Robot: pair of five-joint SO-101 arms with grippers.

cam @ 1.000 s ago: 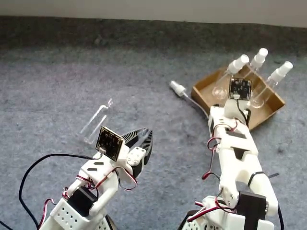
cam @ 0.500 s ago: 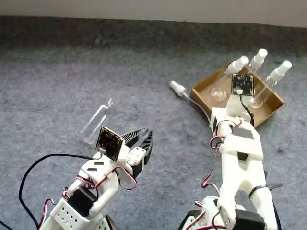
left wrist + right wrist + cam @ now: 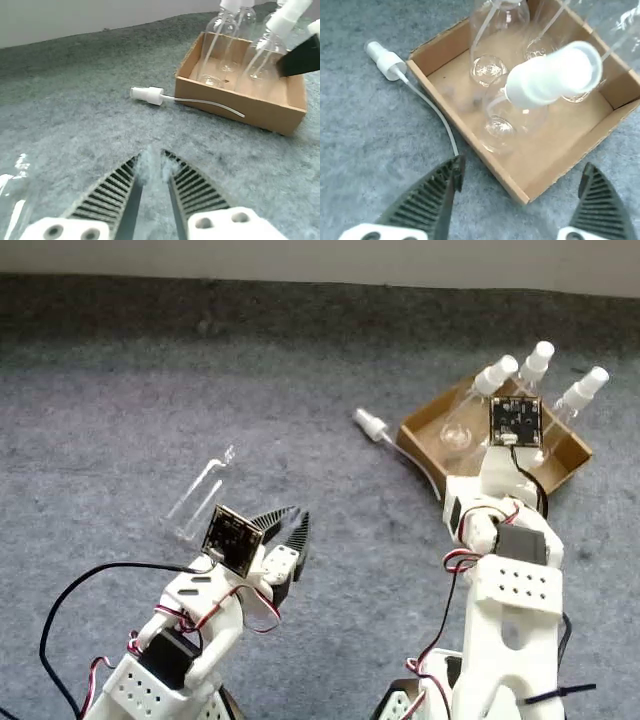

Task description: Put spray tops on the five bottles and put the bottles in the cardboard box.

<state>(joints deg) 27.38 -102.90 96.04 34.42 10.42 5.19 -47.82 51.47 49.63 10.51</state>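
- Capped bottles (image 3: 497,373) in cardboard box (image 3: 270,117) — bare bottle (image 3: 200,495), loose spray top (image 3: 370,425) left on tabletop (image 3: 120,420);
- left hand (image 3: 151,156) barely parted; right hand (image 3: 522,165) wide open — both empty

No legible text, labels, brand marks, numbers or signs anywhere in view.
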